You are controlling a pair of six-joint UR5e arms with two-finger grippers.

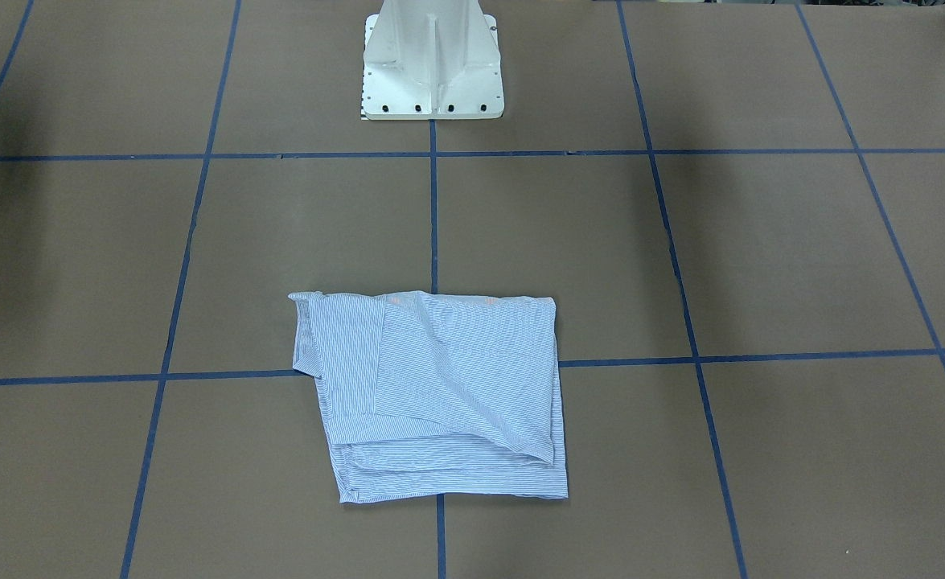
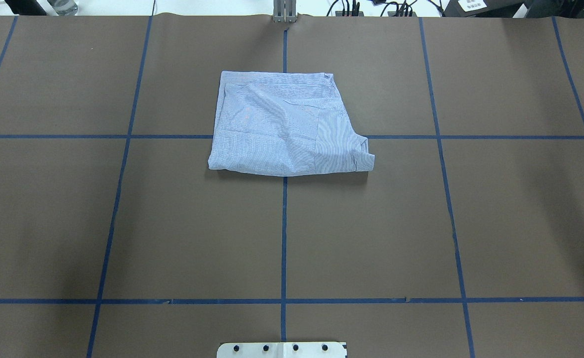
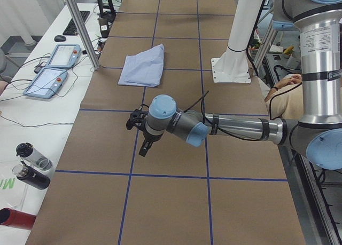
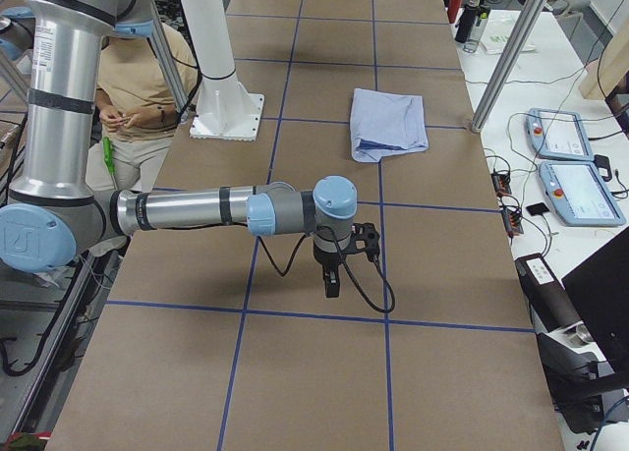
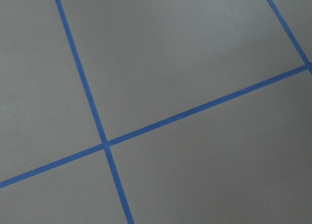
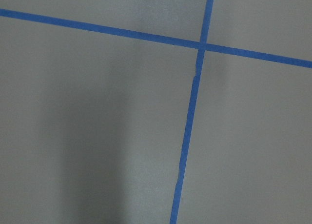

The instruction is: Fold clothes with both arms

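Shirt looks folded already: a flat, layered packet with no sleeve trailing out. I judge the task done or nearly so, with at most one corner left to tidy. Going left to right in the overhead view:

- **Left:** my left gripper hangs over the table, well apart from the shirt. I cannot tell whether its fingers are parted or closed.
- **Middle:** the shirt sits on the side far from my base, straddling the centre tape line. Its long axis runs across the table. The thick fold edge faces me and the stacked hems face away. A cuff or collar tip pokes out at its near right corner.
- **Right:** my right gripper hangs over the table, also well apart, and again I cannot tell its state
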